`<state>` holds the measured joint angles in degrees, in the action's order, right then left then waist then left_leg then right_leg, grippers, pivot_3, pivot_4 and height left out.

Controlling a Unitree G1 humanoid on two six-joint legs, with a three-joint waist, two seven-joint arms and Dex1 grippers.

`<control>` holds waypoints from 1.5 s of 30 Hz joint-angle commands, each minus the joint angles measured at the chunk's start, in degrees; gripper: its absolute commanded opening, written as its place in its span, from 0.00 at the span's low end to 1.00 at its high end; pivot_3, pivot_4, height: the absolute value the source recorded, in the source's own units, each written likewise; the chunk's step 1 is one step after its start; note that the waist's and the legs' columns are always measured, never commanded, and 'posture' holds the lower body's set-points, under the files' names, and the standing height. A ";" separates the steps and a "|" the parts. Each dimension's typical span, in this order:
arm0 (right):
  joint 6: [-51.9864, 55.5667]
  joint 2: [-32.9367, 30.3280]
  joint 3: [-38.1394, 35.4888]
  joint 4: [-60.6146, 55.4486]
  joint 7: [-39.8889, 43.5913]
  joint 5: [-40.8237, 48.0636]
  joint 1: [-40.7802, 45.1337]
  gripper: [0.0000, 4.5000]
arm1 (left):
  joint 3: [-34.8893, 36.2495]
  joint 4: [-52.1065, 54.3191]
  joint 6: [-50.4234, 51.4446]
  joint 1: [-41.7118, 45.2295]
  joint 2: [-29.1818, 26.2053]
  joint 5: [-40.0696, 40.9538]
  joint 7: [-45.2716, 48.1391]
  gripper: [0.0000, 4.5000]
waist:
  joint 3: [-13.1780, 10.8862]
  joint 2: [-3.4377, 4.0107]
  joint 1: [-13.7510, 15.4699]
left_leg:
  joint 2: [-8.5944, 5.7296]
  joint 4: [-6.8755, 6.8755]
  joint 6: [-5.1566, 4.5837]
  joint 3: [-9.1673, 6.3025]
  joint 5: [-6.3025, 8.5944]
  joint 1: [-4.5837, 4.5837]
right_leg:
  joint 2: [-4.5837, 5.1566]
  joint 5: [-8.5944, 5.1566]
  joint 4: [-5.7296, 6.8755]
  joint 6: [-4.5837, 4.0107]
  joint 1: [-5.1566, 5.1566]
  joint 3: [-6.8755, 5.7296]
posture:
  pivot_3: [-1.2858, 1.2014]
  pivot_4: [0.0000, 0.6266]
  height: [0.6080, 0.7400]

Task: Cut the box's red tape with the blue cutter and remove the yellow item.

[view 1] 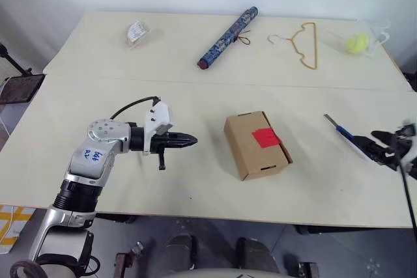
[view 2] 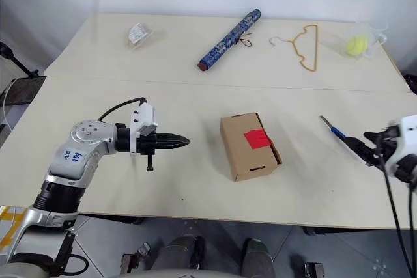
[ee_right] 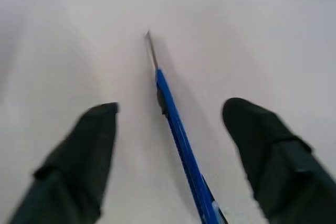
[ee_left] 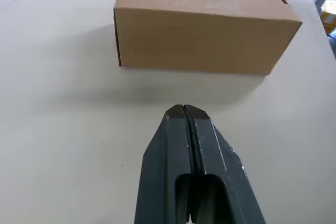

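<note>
While the box (view 1: 257, 145) with its red tape (view 1: 266, 138) is sitting closed on the table (view 1: 195, 96), the left gripper (view 1: 189, 140), fingers pressed together, is pointing at its left side; right of the box, the right gripper (ee_right: 170, 129) is straddling the blue cutter (ee_right: 178, 129) with fingers spread wide.

The blue cutter (ee_right: 178, 129) runs off the right wrist view's edge, its handle end cut off.

The box (view 1: 256, 146) is plain matt brown cardboard. Its red tape (view 1: 266, 137) looks shiny. The table (view 1: 195, 96) is smooth and pale.
</note>
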<state>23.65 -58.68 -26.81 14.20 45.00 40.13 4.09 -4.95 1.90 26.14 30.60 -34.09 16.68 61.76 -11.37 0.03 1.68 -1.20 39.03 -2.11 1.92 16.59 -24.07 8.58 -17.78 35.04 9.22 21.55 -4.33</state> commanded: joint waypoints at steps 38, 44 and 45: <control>14.54 20.12 34.24 -32.45 -1.28 -22.49 11.71 0.01 | -9.66 4.41 16.74 3.48 4.83 -3.54 -11.33 0.00 | 0.00 -0.07 -0.28 | 0.08 -0.14 0.19 0.12 0.13 0.65 | -0.04 0.04 0.47 -0.05 0.03 0.55 | 0.52 0.24 1.00; 12.74 21.32 33.55 -30.27 -2.55 -23.30 13.57 0.01 | -10.66 6.29 17.51 2.79 4.52 -2.52 -9.55 0.00 | 0.00 -0.07 -0.36 | 0.09 -0.16 0.19 0.14 0.14 0.66 | -0.05 0.03 0.46 -0.06 0.03 0.56 | 0.52 0.24 1.00; 12.43 21.68 33.60 -30.03 -2.71 -23.38 13.89 0.01 | -10.85 6.37 17.55 2.81 4.51 -2.58 -9.44 0.00 | 0.00 -0.07 -0.33 | 0.10 -0.16 0.19 0.14 0.14 0.67 | -0.04 0.03 0.47 -0.05 0.03 0.56 | 0.52 0.24 1.00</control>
<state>37.27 -37.54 7.76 -15.50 42.96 17.10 17.29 -15.19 6.08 43.71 33.40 -29.59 13.25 51.62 -11.37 -0.04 1.35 -1.10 38.87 -1.91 2.06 16.73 -23.40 8.54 -17.74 35.51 9.17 21.58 -3.77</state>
